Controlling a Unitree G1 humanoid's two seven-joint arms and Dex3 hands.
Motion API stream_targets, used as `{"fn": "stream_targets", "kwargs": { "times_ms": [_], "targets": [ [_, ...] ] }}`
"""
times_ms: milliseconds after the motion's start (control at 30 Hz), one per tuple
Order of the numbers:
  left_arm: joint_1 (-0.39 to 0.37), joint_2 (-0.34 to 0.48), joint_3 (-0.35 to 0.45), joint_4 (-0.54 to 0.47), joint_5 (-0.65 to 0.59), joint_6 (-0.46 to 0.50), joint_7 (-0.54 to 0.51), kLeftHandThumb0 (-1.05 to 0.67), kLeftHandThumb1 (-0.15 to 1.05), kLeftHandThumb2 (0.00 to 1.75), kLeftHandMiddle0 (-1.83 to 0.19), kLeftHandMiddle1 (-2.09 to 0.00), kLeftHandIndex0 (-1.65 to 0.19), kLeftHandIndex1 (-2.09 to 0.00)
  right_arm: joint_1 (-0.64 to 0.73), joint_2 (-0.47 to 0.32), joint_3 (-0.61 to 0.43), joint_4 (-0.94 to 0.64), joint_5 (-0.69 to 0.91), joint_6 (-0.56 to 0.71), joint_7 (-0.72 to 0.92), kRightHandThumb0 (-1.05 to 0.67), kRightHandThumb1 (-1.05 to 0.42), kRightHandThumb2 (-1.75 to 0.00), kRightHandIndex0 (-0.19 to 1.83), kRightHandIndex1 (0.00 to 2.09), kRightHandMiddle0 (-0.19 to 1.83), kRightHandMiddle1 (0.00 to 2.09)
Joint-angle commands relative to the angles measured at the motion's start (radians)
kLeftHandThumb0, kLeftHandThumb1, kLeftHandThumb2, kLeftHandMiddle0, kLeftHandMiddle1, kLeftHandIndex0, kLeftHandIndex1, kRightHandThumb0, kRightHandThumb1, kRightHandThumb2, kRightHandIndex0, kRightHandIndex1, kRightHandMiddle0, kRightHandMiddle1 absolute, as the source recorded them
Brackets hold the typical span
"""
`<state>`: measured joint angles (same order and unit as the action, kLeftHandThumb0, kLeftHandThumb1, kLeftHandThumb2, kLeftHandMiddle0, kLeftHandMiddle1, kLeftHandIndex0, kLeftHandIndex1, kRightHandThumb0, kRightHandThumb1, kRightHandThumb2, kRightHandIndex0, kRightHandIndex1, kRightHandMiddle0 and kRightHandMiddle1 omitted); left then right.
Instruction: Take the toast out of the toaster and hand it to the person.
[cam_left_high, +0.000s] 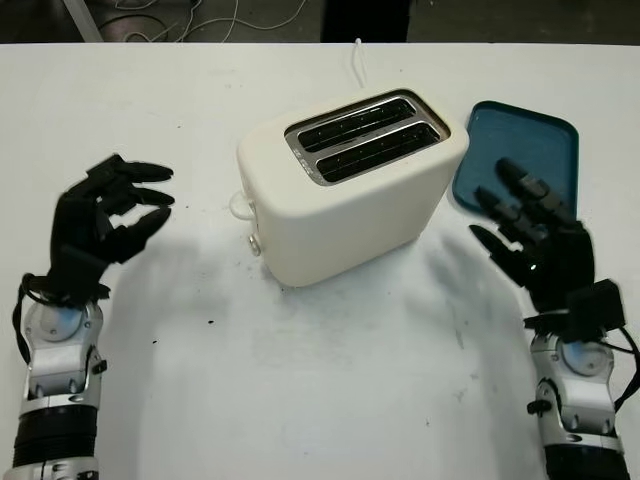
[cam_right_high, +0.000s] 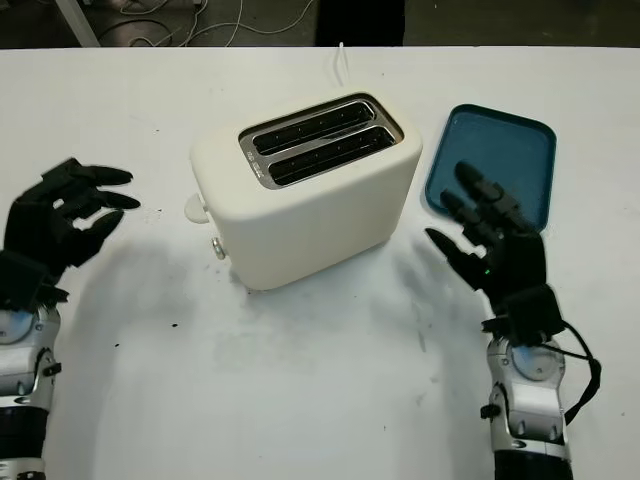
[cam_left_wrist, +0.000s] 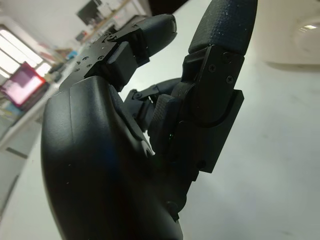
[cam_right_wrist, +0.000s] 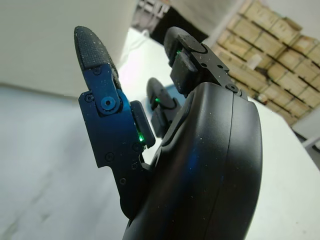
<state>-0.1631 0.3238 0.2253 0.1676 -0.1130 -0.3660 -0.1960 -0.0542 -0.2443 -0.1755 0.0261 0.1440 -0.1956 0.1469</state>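
No legible text, labels or numbers anywhere

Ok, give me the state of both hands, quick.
Left hand: open, holding nothing, left of the toaster.
Right hand: open, holding nothing, right of the toaster, beside the blue tray.

A cream two-slot toaster stands upright at upper centre of the frame, turned at an angle; its slots look dark.

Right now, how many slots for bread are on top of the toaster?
2. Both slots lie side by side in the top of the cream plastic toaster: the far slot nearer the table's back edge, the near slot toward the robot. Both look dark; no toast visible.
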Motion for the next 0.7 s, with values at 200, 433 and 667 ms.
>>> {"fn": "stream_targets", "kwargs": {
  "times_ms": [200,433,667],
  "targets": [
    [0.042,-0.054,-0.039,0.019,0.005,0.007,-0.004,-1.05,0.85,0.00,-0.48,-1.20,-0.46,-1.09,0.032,0.025,0.041,-0.034,-0.040,0.101,-0.013,-0.70,-0.87,-0.01,0.49,0.03,0.48,0.00],
    [0.048,-0.067,-0.048,0.031,0.023,0.012,0.005,-1.05,0.86,0.00,-0.49,-1.22,-0.47,-1.11,0.054,0.059,0.043,-0.072,-0.055,0.120,-0.042,-0.69,-0.88,0.00,0.48,0.02,0.46,0.00],
    [0.048,-0.069,-0.040,0.026,0.001,0.010,-0.007,-1.05,0.85,0.00,-0.48,-1.22,-0.47,-1.11,0.061,0.065,0.039,-0.088,-0.053,0.128,-0.050,-0.68,-0.89,0.00,0.47,0.01,0.45,0.00]
  ]
}}
